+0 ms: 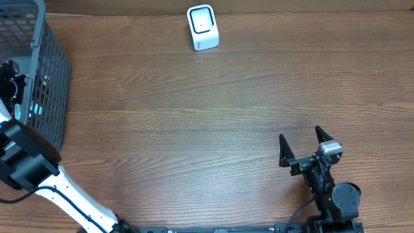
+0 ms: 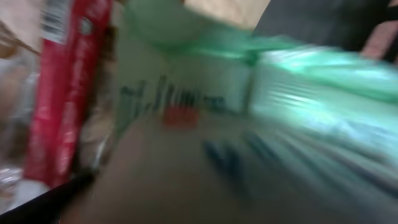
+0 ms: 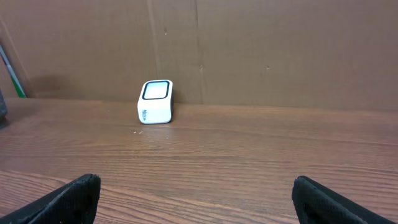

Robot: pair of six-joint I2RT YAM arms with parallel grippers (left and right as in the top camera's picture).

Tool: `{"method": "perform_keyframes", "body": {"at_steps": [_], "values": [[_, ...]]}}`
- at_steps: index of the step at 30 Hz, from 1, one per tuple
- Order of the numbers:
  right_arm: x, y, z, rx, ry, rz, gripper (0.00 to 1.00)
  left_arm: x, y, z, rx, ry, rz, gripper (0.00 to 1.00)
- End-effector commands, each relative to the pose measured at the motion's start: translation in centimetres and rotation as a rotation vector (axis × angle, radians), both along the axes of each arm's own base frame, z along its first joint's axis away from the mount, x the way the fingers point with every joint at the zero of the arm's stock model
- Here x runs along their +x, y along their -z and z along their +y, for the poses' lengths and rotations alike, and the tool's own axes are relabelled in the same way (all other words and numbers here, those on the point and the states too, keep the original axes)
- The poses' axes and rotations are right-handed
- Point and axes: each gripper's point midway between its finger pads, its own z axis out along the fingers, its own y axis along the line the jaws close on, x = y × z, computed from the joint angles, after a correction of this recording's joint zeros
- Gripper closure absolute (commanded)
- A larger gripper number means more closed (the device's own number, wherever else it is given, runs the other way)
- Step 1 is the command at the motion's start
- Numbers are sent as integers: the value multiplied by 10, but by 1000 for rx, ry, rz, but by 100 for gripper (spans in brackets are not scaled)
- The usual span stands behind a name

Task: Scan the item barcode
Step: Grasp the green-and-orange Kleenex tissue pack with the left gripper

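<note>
My right pincer (image 1: 300, 134) hangs spread wide over the near right of the table (image 1: 194, 129), holding nothing. The white scanner (image 1: 202, 27) stands at the far edge, near the middle. My left pincer (image 1: 14, 81) is inside the grey basket (image 1: 55, 71) at the far left, jaws spread, close over a red packet (image 2: 65, 93) and green packs (image 2: 323, 81), all blurred.

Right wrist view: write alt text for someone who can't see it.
A small white box-shaped scanner stands on a brown wooden table before a cardboard wall. The open right tool frames the bottom corners, holding nothing.
</note>
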Motion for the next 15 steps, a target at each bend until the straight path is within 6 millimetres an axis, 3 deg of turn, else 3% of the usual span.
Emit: {"method": "perform_keyframes", "body": {"at_steps": [1, 8, 15], "values": [[1, 2, -2, 4, 9, 0, 0, 3, 11, -3, -26, 20, 7, 0], [1, 3, -2, 4, 9, 0, 0, 3, 12, -3, -27, 19, 7, 2], [1, 3, -2, 4, 9, 0, 0, 1, 13, -5, -36, 19, 19, 18]]}}
